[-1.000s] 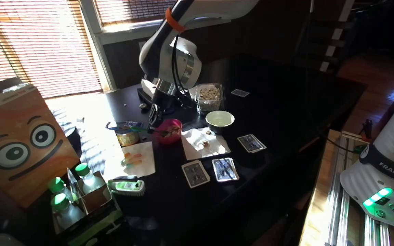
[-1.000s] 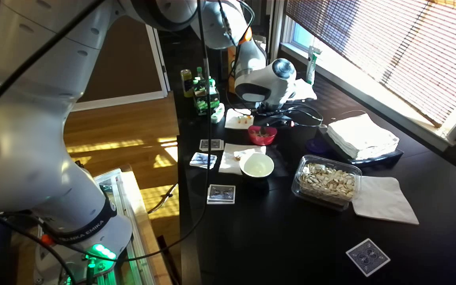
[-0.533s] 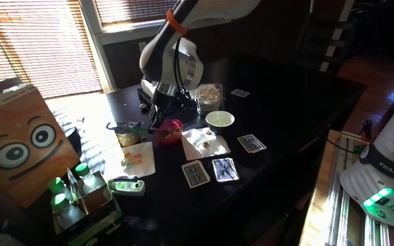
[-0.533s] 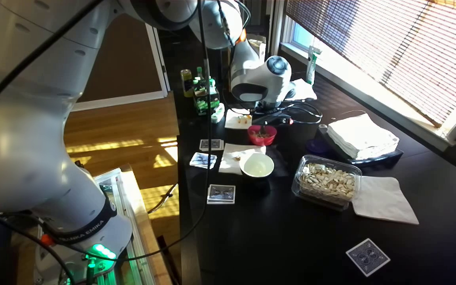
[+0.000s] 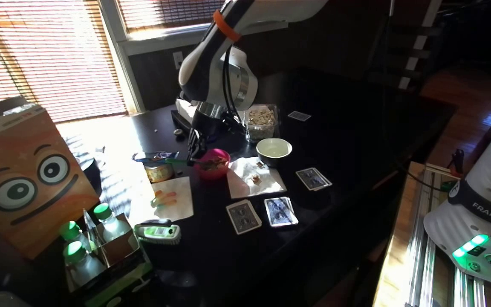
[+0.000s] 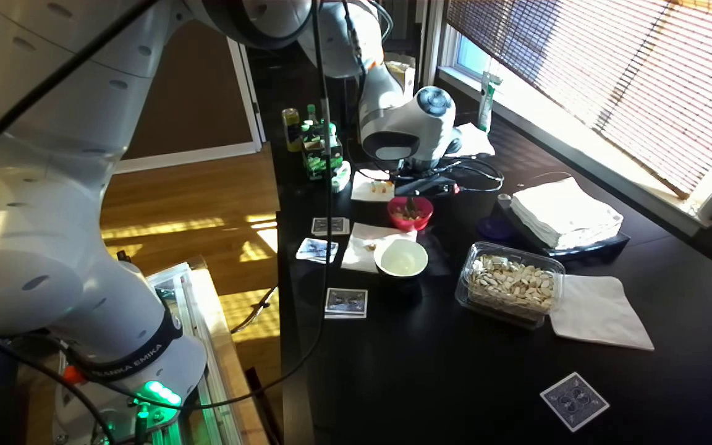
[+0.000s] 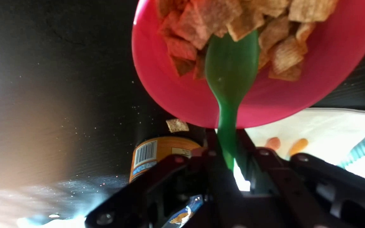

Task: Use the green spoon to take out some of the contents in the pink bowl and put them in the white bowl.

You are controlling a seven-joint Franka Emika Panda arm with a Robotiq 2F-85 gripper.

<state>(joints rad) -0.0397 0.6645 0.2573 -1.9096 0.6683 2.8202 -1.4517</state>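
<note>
Your end effector (image 7: 228, 142) is clamped on the spoon (image 7: 231, 69), tip tucked under the cereal (image 7: 198, 23). And there goes the pink bowl (image 7: 182, 98), well in from the edge of the worktop (image 6: 455, 383) by the arm's base (image 5: 463, 221), just nudged a touch toward the white bowl (image 5: 274, 149): you're probably shoving as well as scooping! No cereal shows there, so the transfer's likely all ahead.

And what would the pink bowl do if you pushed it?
The pink bowl would probably slide, not roll, as it stands upright on the shiny table. The brown squares inside look loose, so a hard push might spill some.
</note>
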